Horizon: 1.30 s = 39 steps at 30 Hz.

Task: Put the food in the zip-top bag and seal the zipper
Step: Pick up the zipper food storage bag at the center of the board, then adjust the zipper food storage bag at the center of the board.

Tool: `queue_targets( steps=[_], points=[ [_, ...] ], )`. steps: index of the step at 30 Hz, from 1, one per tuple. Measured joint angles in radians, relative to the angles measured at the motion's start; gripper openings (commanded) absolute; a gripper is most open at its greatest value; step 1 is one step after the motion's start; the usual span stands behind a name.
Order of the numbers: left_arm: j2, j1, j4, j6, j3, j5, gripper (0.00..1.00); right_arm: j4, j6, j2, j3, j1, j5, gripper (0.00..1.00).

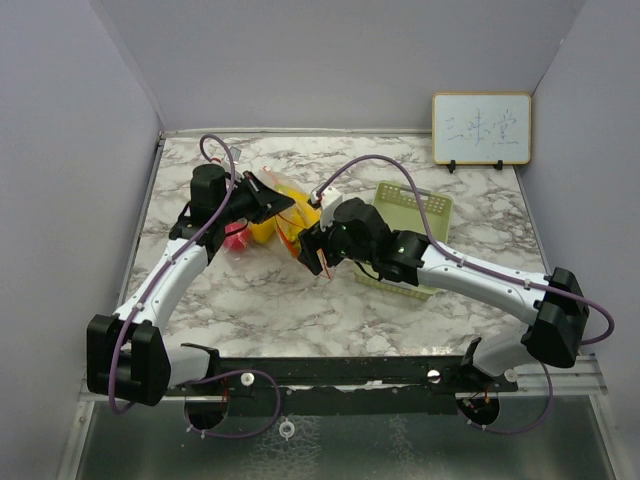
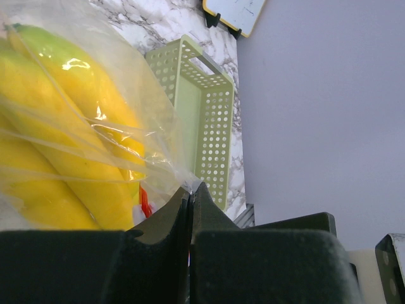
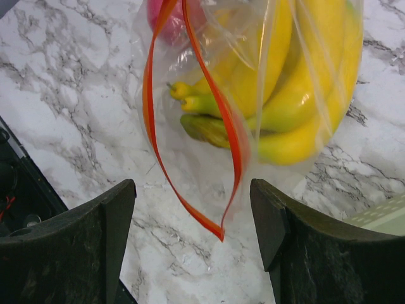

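1. Bananas (image 3: 297, 95), at least 3 by our count, and 1 pink fruit (image 3: 166, 19) lay inside 1 zip-top bag (image 3: 209, 171).
2. Left gripper (image 2: 191, 190) pinched the bag's plastic.
3. Right gripper (image 3: 192, 193) gaped near its red zipper (image 3: 149, 120).

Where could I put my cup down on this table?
The table is bare in front of the bag, to the near edge, and at the back right between the basket and the sign. Crowded: the middle, where the left gripper and right gripper meet the bag.

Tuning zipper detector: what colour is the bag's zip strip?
Orange-red zip strip on the clear bag; shows best in the right wrist view.
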Motion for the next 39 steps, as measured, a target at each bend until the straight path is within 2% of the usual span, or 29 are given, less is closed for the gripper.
queue_targets(
  steps=[5, 6, 8, 15, 24, 26, 29, 31, 32, 33, 35, 37, 39],
  points=[
    [0.0, -0.011, 0.008, -0.019, 0.0, -0.014, 0.0, 0.011, -0.027, 0.018, 0.014, 0.027, 0.079, 0.76],
    [0.0, -0.011, 0.011, -0.021, 0.0, -0.016, 0.0, 0.014, -0.033, 0.018, 0.014, 0.032, 0.093, 0.81],
    [0.0, -0.011, 0.016, -0.023, 0.0, -0.023, 0.0, 0.017, -0.045, 0.018, 0.014, 0.037, 0.119, 0.99],
    [0.001, -0.025, 0.035, -0.037, 0.0, -0.031, 0.0, 0.035, -0.111, 0.056, 0.072, 0.042, 0.163, 1.0],
    [0.004, -0.035, 0.045, -0.041, 0.0, -0.031, 0.0, 0.042, -0.164, 0.196, 0.221, 0.044, 0.2, 1.0],
    [0.004, -0.035, 0.044, -0.041, 0.0, -0.031, 0.0, 0.032, -0.159, 0.216, 0.226, 0.044, 0.216, 0.97],
    [0.004, -0.035, 0.045, -0.041, 0.0, -0.031, 0.0, 0.021, -0.146, 0.218, 0.211, 0.044, 0.249, 0.89],
    [0.004, -0.035, 0.045, -0.041, 0.0, -0.031, 0.0, 0.021, -0.134, 0.211, 0.19, 0.044, 0.272, 0.79],
    [0.004, -0.035, 0.044, -0.041, 0.0, -0.031, 0.0, 0.021, -0.127, 0.204, 0.17, 0.044, 0.286, 0.7],
    [0.004, -0.035, 0.044, -0.042, 0.0, -0.031, 0.0, 0.021, -0.121, 0.195, 0.151, 0.044, 0.298, 0.55],
    [0.004, -0.035, 0.044, -0.042, 0.0, -0.031, 0.0, 0.021, -0.111, 0.173, 0.109, 0.044, 0.325, 0.17],
    [0.004, -0.037, 0.044, -0.043, 0.0, -0.031, 0.0, 0.027, -0.106, 0.154, 0.079, 0.044, 0.35, 0.03],
    [0.004, -0.037, 0.044, -0.045, 0.001, -0.03, 0.0, 0.035, -0.113, 0.137, 0.061, 0.044, 0.365, 0.02]
  ],
)
